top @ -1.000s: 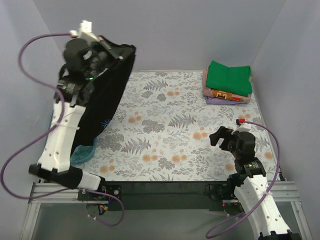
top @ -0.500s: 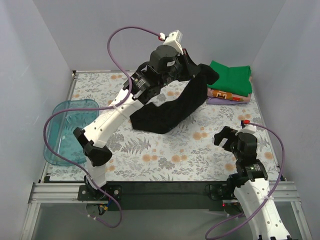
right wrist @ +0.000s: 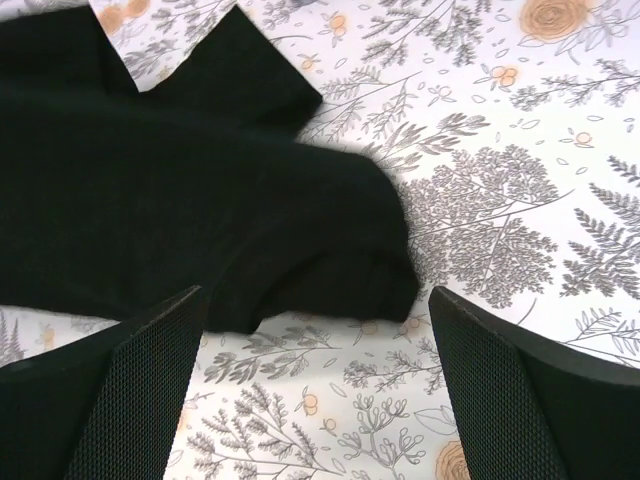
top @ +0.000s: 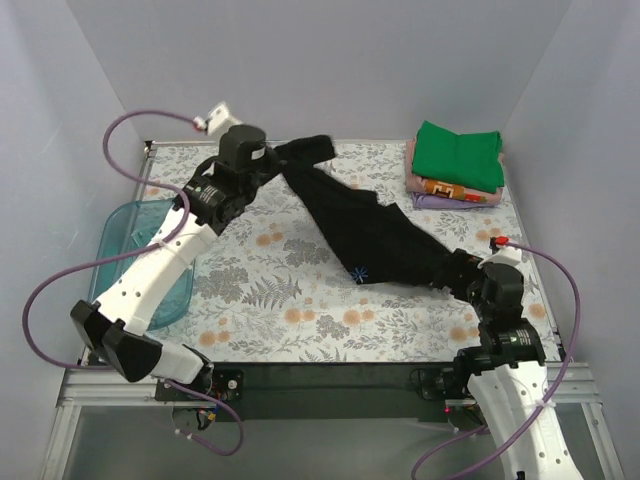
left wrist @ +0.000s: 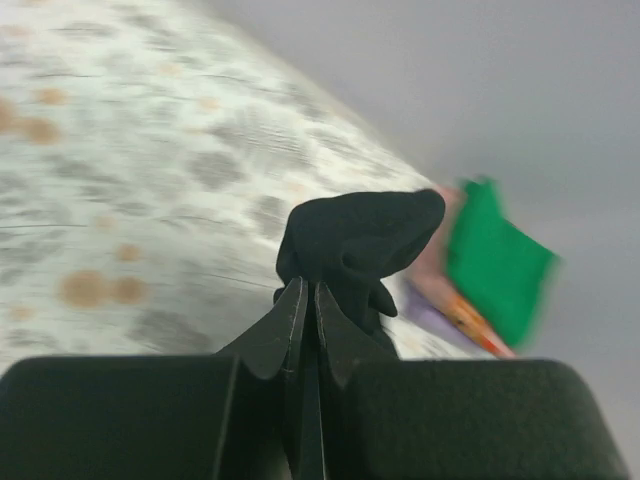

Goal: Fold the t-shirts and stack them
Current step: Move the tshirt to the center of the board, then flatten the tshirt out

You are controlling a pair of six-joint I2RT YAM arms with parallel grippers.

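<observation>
The black t-shirt (top: 370, 230) hangs stretched over the floral table from the back middle down to the front right, its tiny blue mark (top: 360, 273) showing. My left gripper (top: 275, 160) is shut on one end of it, a bunched black fold (left wrist: 360, 240) sticking out past the fingertips. My right gripper (top: 462, 275) is open just above the shirt's other end (right wrist: 300, 250), fingers (right wrist: 130, 370) either side, not holding it. A stack of folded shirts, green (top: 458, 155) on top of orange-patterned, pink and lavender ones, sits at the back right and shows blurred in the left wrist view (left wrist: 495, 265).
A translucent teal tray (top: 125, 235) sits at the table's left edge, partly under my left arm. Grey walls close the table on three sides. A purple cable loops off each arm.
My left arm carried the black shirt from over the tray across to the right, then swung back left, stretching the shirt out in the air. The shirt's far end is still moving by my right gripper.
</observation>
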